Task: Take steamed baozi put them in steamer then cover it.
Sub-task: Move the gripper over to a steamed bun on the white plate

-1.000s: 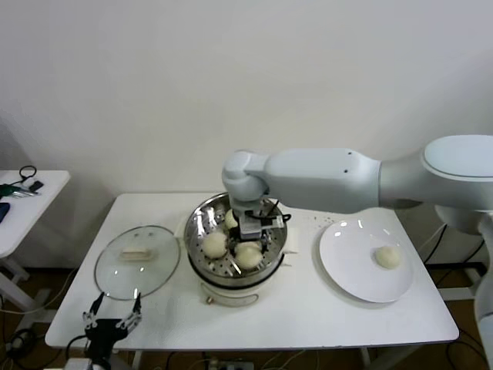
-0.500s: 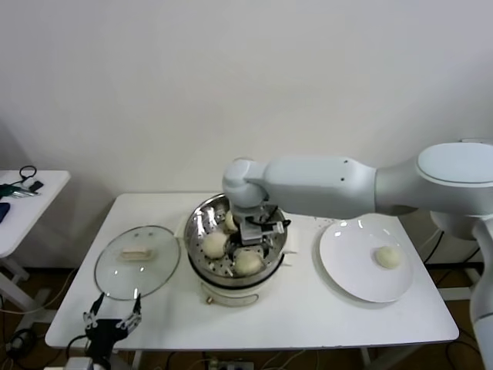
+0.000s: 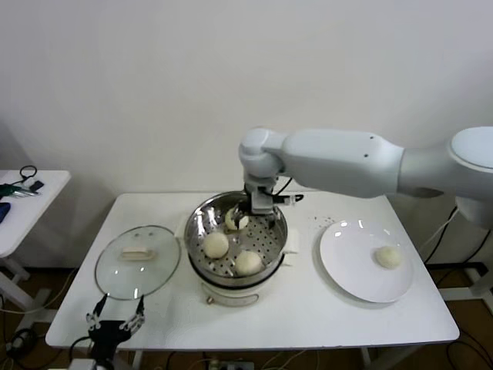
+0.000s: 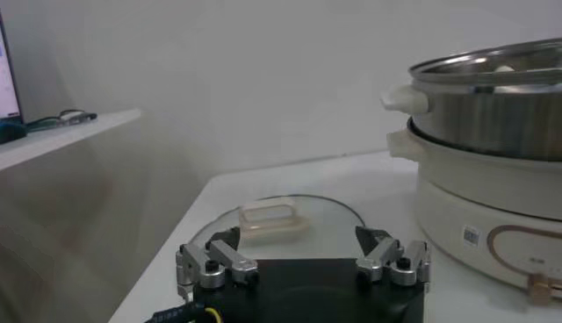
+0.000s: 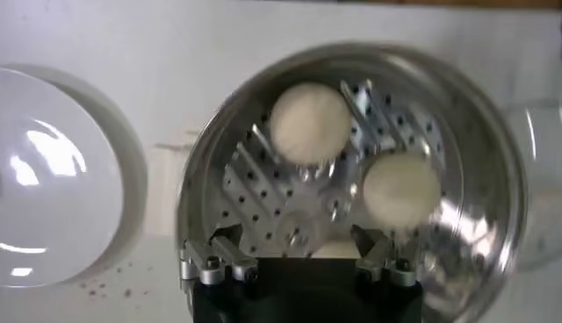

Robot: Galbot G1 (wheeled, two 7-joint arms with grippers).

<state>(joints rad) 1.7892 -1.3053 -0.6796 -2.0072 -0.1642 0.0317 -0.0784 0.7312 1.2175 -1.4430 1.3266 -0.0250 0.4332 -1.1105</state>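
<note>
We see the right gripper [image 3: 254, 213], jaws apart and empty, above the steamer [image 3: 236, 240], with the last baozi [image 3: 387, 257] on the plate [image 3: 347, 270] to its right, nearer this arm.

No readable text from my seat, only a small illegible sticker on the steamer [image 4: 492, 211] base, near its front knob [image 4: 537, 287]

Three creamy baozi [image 3: 216, 244] sit in the uncovered steel steamer [image 3: 197, 231] (glass cover [image 3: 138, 261] flat beside it), one on the plate [image 3: 350, 270].
</note>
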